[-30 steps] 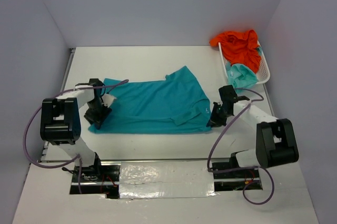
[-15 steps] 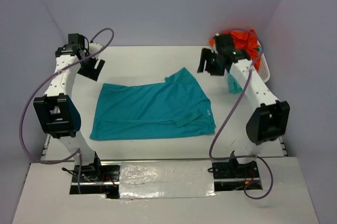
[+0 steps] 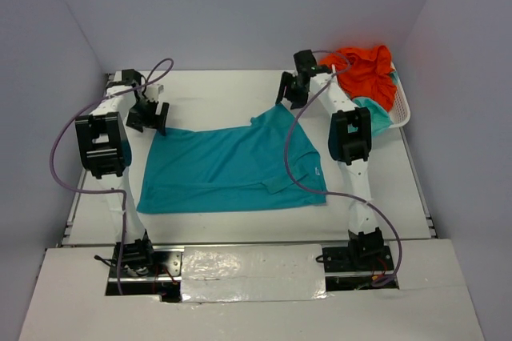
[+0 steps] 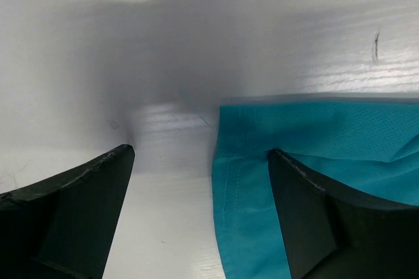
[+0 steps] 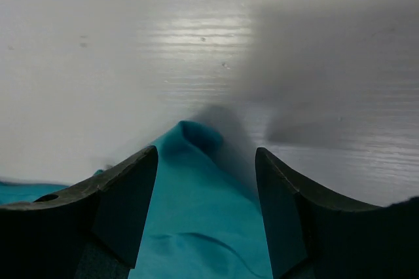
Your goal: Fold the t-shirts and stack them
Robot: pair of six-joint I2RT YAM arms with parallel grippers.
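Note:
A teal blue t-shirt [image 3: 232,166] lies spread flat in the middle of the white table. My left gripper [image 3: 150,119] hangs open over its far left corner; in the left wrist view the hemmed corner [image 4: 262,161] lies between the fingers [image 4: 78,213] of the gripper [image 4: 201,153], nearer the right one. My right gripper [image 3: 288,98] is open at the far right tip of the shirt. In the right wrist view that raised teal tip [image 5: 196,181] sits between the open gripper [image 5: 206,151] without being pinched. The orange t-shirt [image 3: 364,73] and the mint-aqua t-shirt [image 3: 374,113] lie bunched in the basket.
A white mesh basket [image 3: 402,109] stands at the back right against the wall. Bare table [image 3: 224,89] lies beyond the shirt up to the back wall. Both arms stretch far out from their bases, cables looping beside them.
Both arms swung from the shirt's near corners up and out to its far corners, then came back down. Both grippers opened. The teal shirt stays flat.

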